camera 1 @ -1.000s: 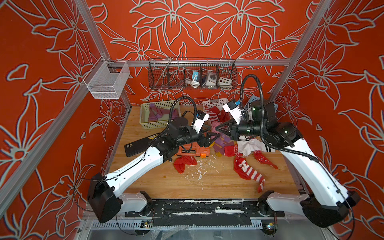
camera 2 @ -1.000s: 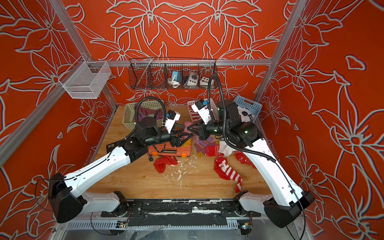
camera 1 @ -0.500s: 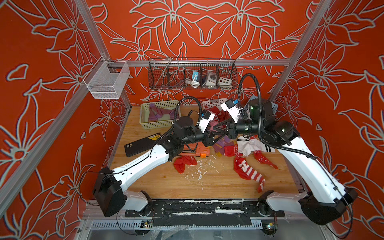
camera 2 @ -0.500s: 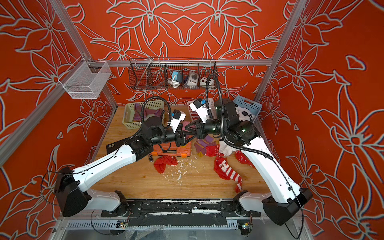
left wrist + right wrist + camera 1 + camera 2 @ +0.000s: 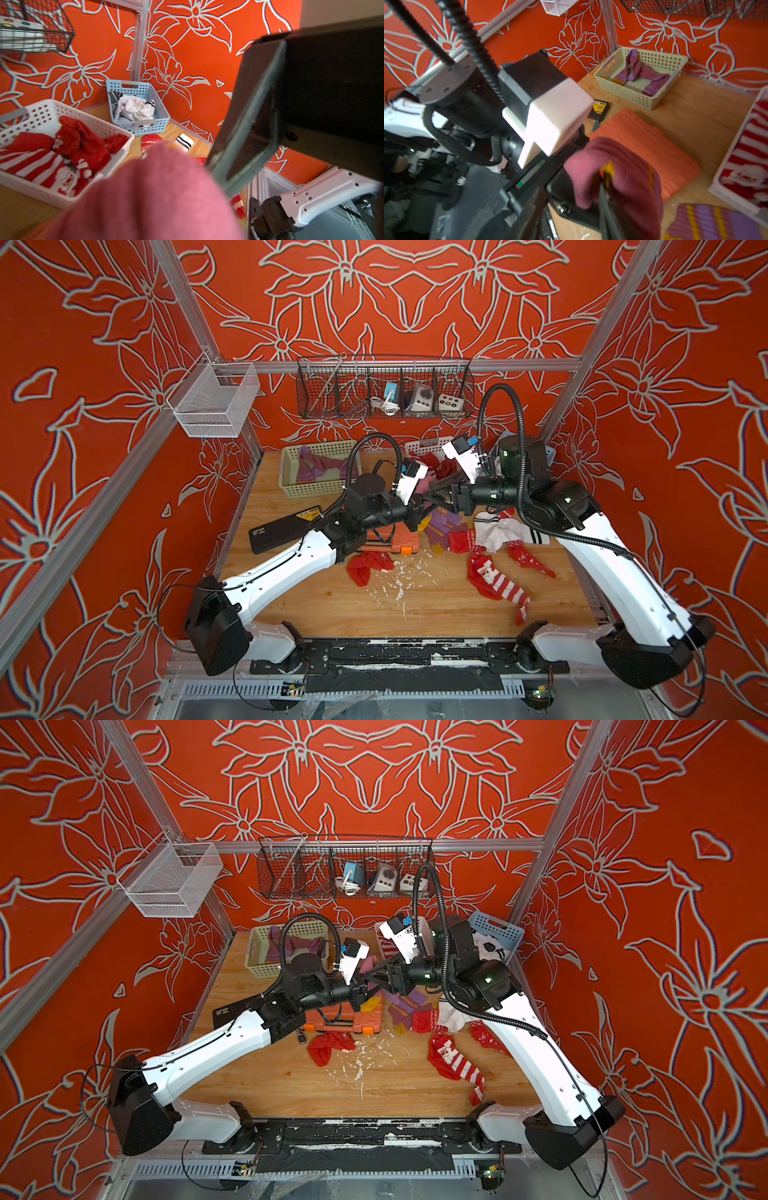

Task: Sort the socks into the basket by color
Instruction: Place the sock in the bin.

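Your left arm stretches from its near-left base up over the middle of the bench, with the wrist about level. Your left gripper (image 5: 420, 506) has its jaws pinched together on a maroon sock (image 5: 623, 166). Your right arm arches in from the near right with a level forearm. Your right gripper (image 5: 436, 494) meets the left tip to tip, jaws spread apart.
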Motion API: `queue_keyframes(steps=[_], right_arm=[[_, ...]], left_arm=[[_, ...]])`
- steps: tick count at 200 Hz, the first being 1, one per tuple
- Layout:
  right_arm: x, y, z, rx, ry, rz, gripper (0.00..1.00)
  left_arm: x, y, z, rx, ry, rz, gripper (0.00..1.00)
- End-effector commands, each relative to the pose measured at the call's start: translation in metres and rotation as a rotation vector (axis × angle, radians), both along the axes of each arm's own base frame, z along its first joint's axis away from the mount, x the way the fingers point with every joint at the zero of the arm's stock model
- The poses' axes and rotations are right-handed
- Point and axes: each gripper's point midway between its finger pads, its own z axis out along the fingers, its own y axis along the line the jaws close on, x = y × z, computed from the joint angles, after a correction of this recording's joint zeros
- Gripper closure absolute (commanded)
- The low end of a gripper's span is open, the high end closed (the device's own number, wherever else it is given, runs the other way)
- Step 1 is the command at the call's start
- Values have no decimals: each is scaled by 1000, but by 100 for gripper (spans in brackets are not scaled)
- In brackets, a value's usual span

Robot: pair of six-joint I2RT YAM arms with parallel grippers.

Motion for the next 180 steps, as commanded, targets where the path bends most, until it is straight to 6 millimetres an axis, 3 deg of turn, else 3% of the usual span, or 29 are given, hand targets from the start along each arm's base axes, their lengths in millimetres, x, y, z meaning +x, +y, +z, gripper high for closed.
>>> queue_keyframes(steps=[1,19,48,102,140,180], right_arm=[[0,-6,5,-22,-24,-35,25],[4,-13,6,-36,-33,-75,9],[9,-28,13,-25,-44,-138,2],[25,-46,1,-32,4,-224,2],[32,-51,-7,-42,17,-252,2],[42,-56,-14,-53,32,-271,2]], left_arm=[[7,24,4,8,9,82,100],[16,43,-4,36,60,140,100],[34,82,-13,56,135,253,100],[78,162,-13,125,238,500,100],[120,222,-19,155,300,678,100],[166,270,-34,211,344,801,100]])
